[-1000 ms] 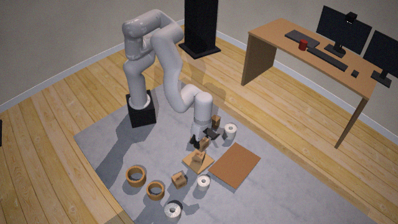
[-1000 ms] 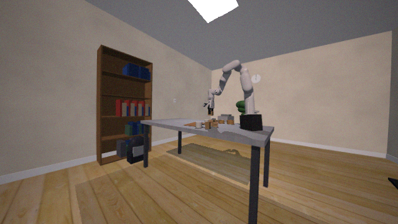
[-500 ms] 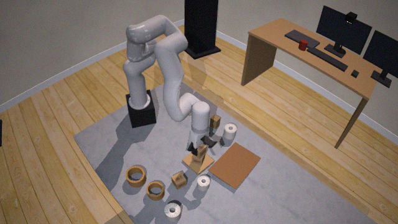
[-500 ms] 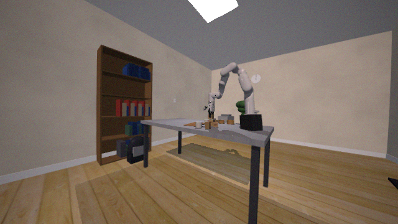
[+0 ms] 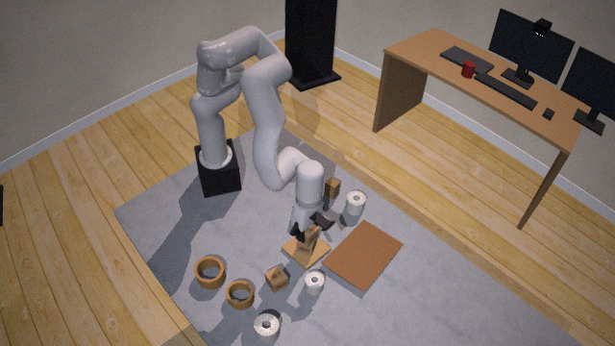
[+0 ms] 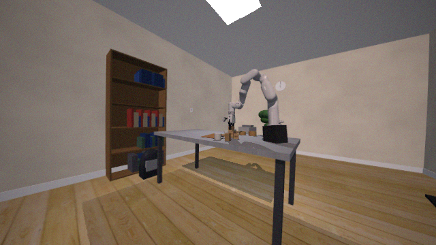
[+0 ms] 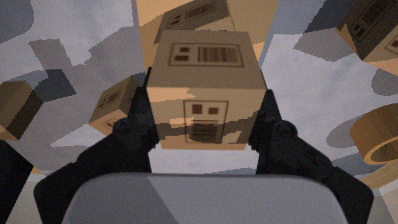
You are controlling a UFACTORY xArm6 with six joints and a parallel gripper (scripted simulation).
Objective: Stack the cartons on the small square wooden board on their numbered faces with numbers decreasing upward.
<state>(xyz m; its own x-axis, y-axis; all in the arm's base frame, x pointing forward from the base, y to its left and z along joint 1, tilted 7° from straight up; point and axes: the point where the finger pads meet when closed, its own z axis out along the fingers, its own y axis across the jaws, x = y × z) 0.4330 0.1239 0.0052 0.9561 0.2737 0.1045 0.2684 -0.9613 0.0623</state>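
My gripper (image 5: 307, 234) (image 7: 204, 84) (image 6: 231, 127) is shut on a brown carton (image 5: 313, 234) (image 7: 207, 75). I grip it by two opposite sides over the small square wooden board (image 5: 289, 248). A second carton (image 5: 303, 251) stands on that board, right below the held one; I cannot tell if they touch. A third carton (image 5: 332, 186) stands on the grey mat behind the arm. A fourth carton (image 5: 277, 278) (image 7: 371, 25) stands flat in front of the board. In the wrist view a label with a barcode shows on the held carton's top and on its near face.
A large brown board (image 5: 362, 255) lies right of the small one. White rolls (image 5: 356, 202) (image 5: 314, 282) (image 5: 266, 326) and two brown rings (image 5: 209, 272) (image 5: 240, 294) stand on the mat around the board. The arm's black base (image 5: 217, 175) is at the back left.
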